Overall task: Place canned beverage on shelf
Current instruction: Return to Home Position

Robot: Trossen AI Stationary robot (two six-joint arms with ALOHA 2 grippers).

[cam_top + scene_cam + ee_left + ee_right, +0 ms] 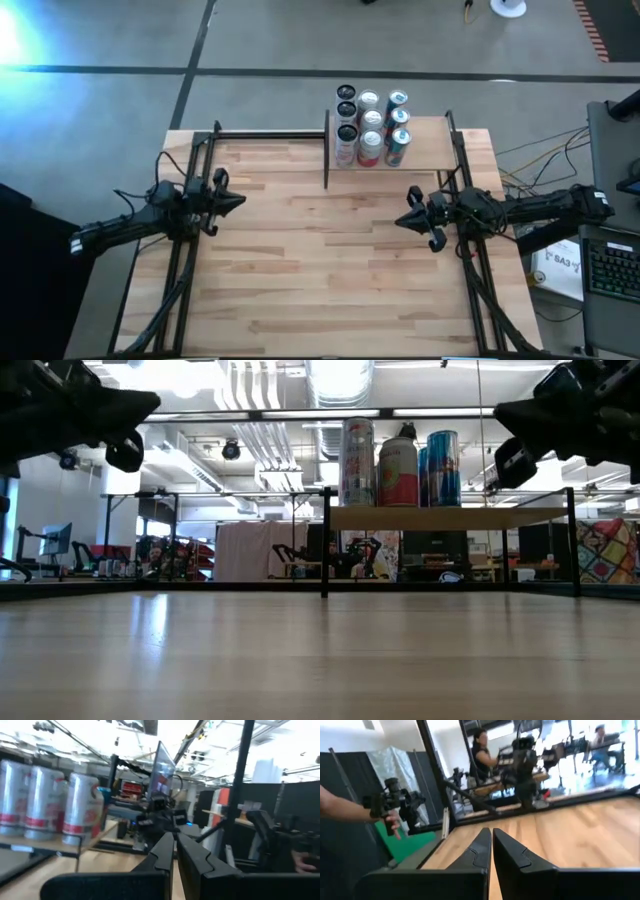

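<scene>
Looked like the return to rest, with nothing left to carry; called only for settling both arms and stopping. Nearest, held above the striped butcher-block tabletop (pixel 320 290): dark two-finger left gripper (pixel 240 200) and dark two-finger right gripper (pixel 400 221), tips turned toward each other, both pinched closed and empty. Farthest, upright silver-red and blue drink cans (pixel 371 125) grouped in close rows on the pale wood, black-framed shelf (pixel 430 146).

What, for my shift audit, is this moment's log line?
cans: on shelf; left gripper: shut, empty, above table; right gripper: shut, empty, above table
</scene>
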